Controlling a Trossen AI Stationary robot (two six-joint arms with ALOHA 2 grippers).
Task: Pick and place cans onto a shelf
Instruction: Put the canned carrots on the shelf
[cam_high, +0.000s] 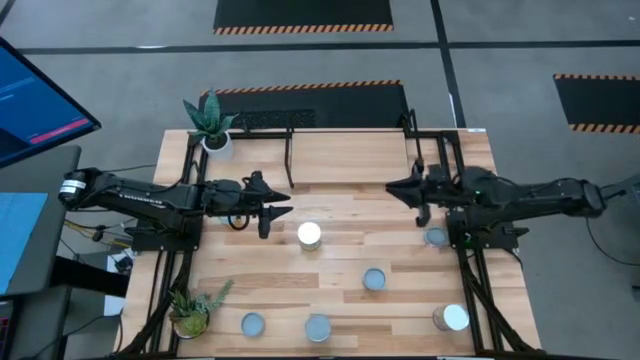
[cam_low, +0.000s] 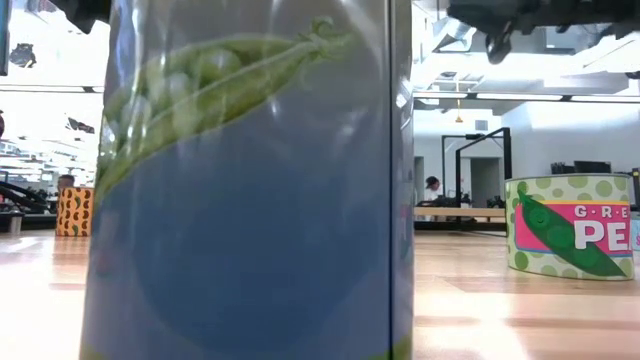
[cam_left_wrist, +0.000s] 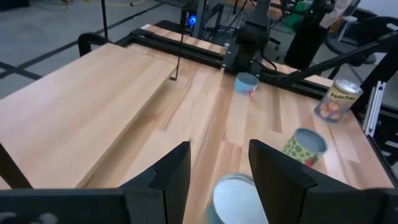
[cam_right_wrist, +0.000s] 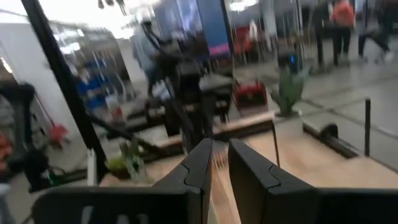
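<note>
Table (cam_high: 330, 290): pale planked wood, rectangular, bare boards between the tins.
Shelf (cam_high: 345, 160): smooth light-wood board on thin black legs, along the far edge, nothing on it.
Left arm: dark, jointed, reaching in from the left side.
Right arm: dark, over the right side near the shelf's corner.
Left gripper (cam_high: 278, 211): 2 fingers part open, released, just beside a white-topped can (cam_high: 309, 234).
Right gripper (cam_right_wrist: 219, 163): fingers nearly together, narrow gap, nothing between them.
Cans: 7 short cylinders with shiny round tops, all on the table, well apart; pea and peach labels.
Plants: 2, one in a white pot, one in a green pot, at the left corners (cam_high: 209, 125).
</note>
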